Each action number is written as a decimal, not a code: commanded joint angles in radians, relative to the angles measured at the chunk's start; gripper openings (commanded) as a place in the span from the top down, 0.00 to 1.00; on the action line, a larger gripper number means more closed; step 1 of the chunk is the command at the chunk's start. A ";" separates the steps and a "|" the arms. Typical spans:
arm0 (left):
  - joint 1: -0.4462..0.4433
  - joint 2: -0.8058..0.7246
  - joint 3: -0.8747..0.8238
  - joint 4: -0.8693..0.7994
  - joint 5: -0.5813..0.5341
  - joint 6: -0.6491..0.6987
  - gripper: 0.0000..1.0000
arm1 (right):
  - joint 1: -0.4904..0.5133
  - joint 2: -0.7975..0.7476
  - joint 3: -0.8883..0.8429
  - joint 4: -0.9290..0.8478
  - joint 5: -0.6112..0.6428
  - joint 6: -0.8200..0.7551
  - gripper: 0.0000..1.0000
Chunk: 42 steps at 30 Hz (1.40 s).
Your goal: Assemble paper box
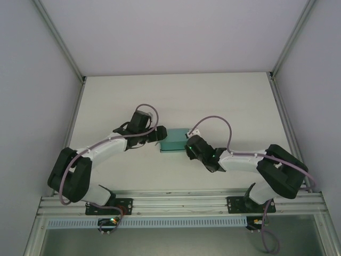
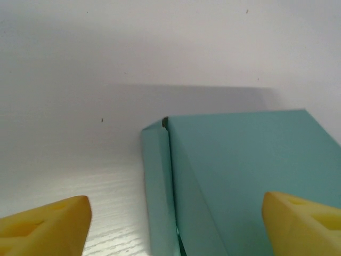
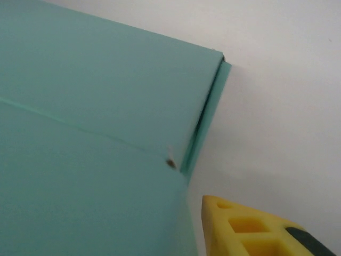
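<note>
**While Two Arms Flank It, Teal Box Sits Mid-Table**

Where the overhead camera sets out the whole layout, the small, shallow, teal-green card paper box (image 1: 173, 140) lies near the middle of the white table (image 1: 213, 101), between the two arms. The left gripper (image 1: 158, 134) stands at the box's left end and the right gripper (image 1: 189, 145) at its right end. From above, contact cannot be judged, nor how far either claw is spread.

The left wrist camera supplies what the overhead picture lacks. Its yellow fingers (image 2: 50, 226) stand wide apart at the bottom corners, so the left gripper (image 2: 176, 226) straddles a corner of the box (image 2: 256, 170). One finger is over bare table beside the box, the other over the teal top. Neither visibly presses the card, and nothing is held. A narrow side wall is folded up against the top panel, with a thin dark gap at the far corner.

The right wrist camera gives the box (image 3: 96, 106) close up. A faint crease crosses the teal surface, a small dark speck sits by the corner, and a side strip stands slightly off the panel behind a dark slit. One yellow fingertip (image 3: 240, 226) shows just beside the box. Whether that claw is apart or together cannot be told.
</note>
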 commanded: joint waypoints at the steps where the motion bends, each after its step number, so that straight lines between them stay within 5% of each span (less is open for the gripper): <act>1: 0.015 0.036 -0.014 0.054 0.076 -0.008 0.23 | 0.004 -0.067 -0.026 -0.070 -0.004 -0.005 0.58; 10: 0.053 0.151 -0.038 0.164 0.165 -0.030 0.36 | -0.012 -0.351 -0.113 -0.232 -0.104 -0.019 0.28; 17: 0.079 0.222 -0.051 0.255 0.245 -0.040 0.51 | -0.151 -0.457 -0.144 -0.140 -0.345 0.052 0.00; 28: 0.142 0.281 -0.192 0.535 0.331 -0.165 0.76 | -0.360 -0.116 0.072 -0.085 -0.607 0.241 0.00; 42: 0.208 0.324 -0.311 0.781 0.388 -0.235 0.84 | -0.408 0.228 0.237 0.080 -0.910 0.350 0.02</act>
